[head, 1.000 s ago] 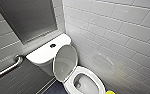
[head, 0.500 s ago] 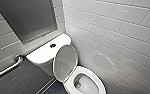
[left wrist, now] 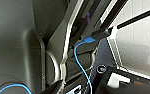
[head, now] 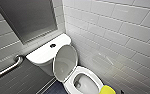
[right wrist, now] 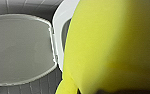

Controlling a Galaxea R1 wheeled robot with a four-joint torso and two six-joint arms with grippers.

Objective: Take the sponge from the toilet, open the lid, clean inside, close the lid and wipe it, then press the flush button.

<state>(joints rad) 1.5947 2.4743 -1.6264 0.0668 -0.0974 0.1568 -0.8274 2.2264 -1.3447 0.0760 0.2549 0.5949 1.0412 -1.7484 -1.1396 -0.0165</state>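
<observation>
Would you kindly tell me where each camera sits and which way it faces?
Head view: high on the robot, facing forward and down at the toilet, its raised lid and the sponge.
Left wrist view: on the left wrist, facing the robot's own dark panels and blue cable, tiled wall beyond.
Right wrist view: on the right wrist, sponge close up, lid and toilet rim behind.
Shared: head and right wrist views both show sponge, lid, toilet.

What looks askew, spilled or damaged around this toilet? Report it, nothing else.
Nothing stands out. The glossy white ceramic toilet looks intact, its smooth white oval plastic lid stands raised at the back, and the small bright yellow sponge is beside its front rim. No spill shows.
</observation>
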